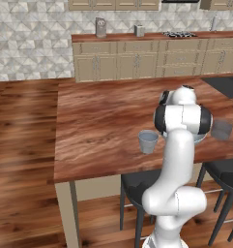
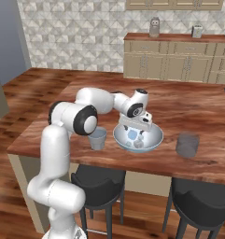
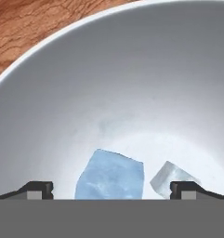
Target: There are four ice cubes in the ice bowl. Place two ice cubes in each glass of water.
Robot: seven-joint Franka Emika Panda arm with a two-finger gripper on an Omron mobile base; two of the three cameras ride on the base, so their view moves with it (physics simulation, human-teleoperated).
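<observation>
Right base view, centre frame. Surface (image 2: 198,105): wood, carries all items. Ice bowl (image 2: 153,140): between two glasses (image 2: 98,138), serving as source. Gripper (image 2: 134,135): jaws wide, lowered into bowl to straddle an ice cube (image 3: 109,175), lower centre of hand view.

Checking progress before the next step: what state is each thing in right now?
Gripper: jaws open, down in the bowl, holding nothing.
Bowl: upright on the counter, ice cubes inside.
Left glass: upright, beside the bowl.
Right glass: upright, apart from the bowl.
</observation>
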